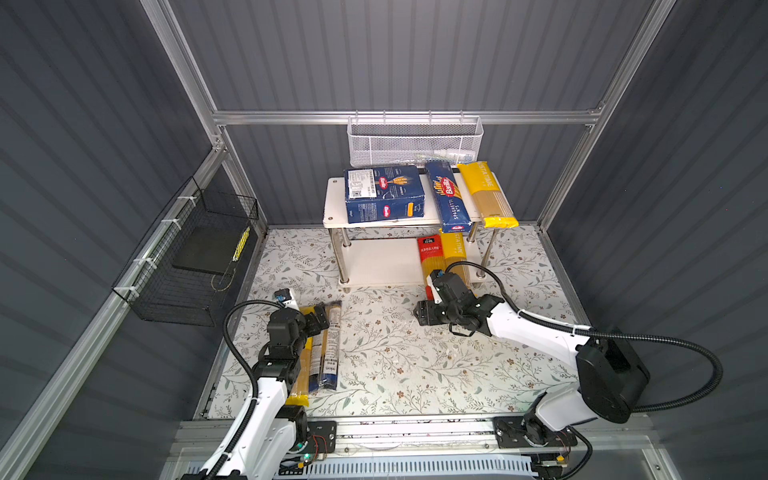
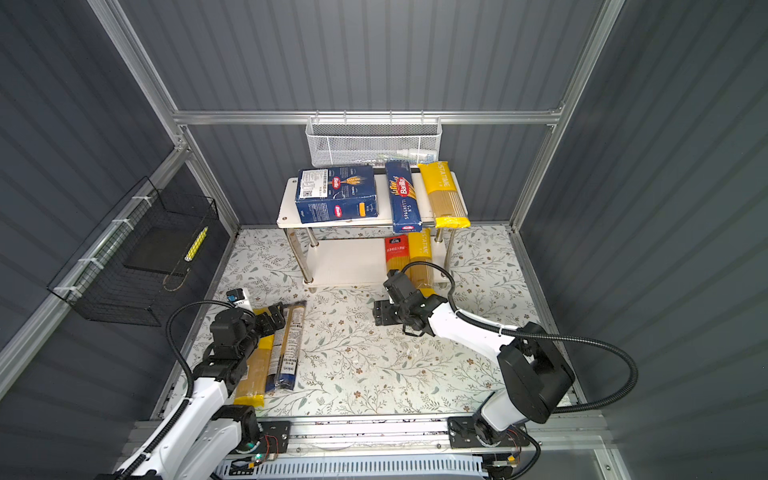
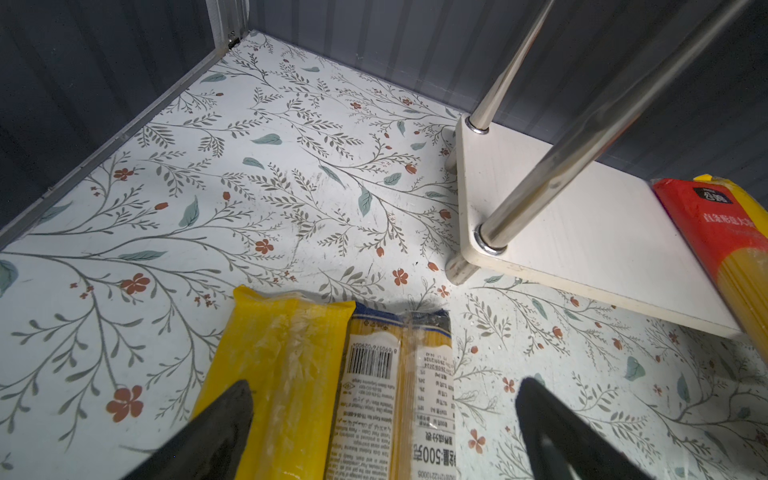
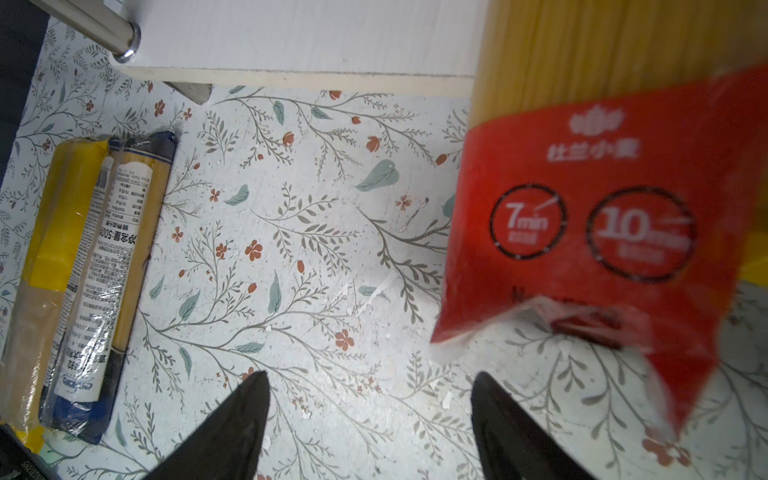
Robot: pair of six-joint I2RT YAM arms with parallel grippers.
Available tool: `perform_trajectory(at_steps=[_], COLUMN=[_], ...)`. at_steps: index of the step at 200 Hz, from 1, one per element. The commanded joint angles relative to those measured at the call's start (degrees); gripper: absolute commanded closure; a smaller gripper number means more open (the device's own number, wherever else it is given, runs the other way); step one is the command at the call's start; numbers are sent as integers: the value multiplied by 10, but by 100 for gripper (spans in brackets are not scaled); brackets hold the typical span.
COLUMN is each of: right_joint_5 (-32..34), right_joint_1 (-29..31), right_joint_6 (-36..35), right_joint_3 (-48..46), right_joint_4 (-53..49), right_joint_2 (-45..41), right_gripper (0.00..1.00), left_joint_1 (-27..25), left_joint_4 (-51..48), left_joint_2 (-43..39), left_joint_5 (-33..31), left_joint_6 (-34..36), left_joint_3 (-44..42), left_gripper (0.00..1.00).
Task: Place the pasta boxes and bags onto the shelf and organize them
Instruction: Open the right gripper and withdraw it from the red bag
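While two packets are found on the table (image 1: 415, 365), the rest of the pasta is seen on the shelf (image 1: 334, 199). In front of the shelf and off its left end, a yellow-ended packet (image 1: 302, 370) and a blue-labelled packet (image 1: 328, 353) are laid side by side, touching, pointing lengthwise toward the shelf. The left gripper (image 3: 384, 384) is held over their shelf-side ends with its jaws spread apart; neither packet is clamped.

On the shelf's top board, the wide box (image 1: 384, 193) is laid flat toward the left end. The narrow box (image 1: 446, 197) is set to its right, and an upper yellow packet (image 1: 488, 195) just beside that at the right end. Both slim items overhang the front edge.

On the lower board, beneath those two, a red packet (image 1: 430, 255) and a lower yellow packet (image 1: 455, 251) are laid together. The red packet's near end is seen past the board's front edge. Beside that end, in front of the shelf, the right gripper (image 4: 372, 374) is held with jaws apart and nothing between them.
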Motion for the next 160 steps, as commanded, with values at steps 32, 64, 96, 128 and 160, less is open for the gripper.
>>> perform_trajectory(at_steps=[32,64,96,128,160], right_joint_5=[-11,-3,-4,8,7], right_joint_1=[-14,-18,-28,-37,-49], right_joint_6=[-6,-13,-19,-23,-32], right_joint_3=[18,38,56,60,68], right_joint_4=[12,9,10,5,6], right_joint_2=[8,30,51,54,62], right_gripper=[22,22,22,21,21], left_joint_1=[3,3,3,3,3], left_joint_4=[5,5,5,5,5], left_joint_2=[-2,-3,-2,-3,-1], left_joint_5=[6,6,5,4,5], left_joint_6=[12,12,13,12,12], left_joint_3=[-5,-6,-5,-5,-5], left_gripper=[0,0,0,0,0])
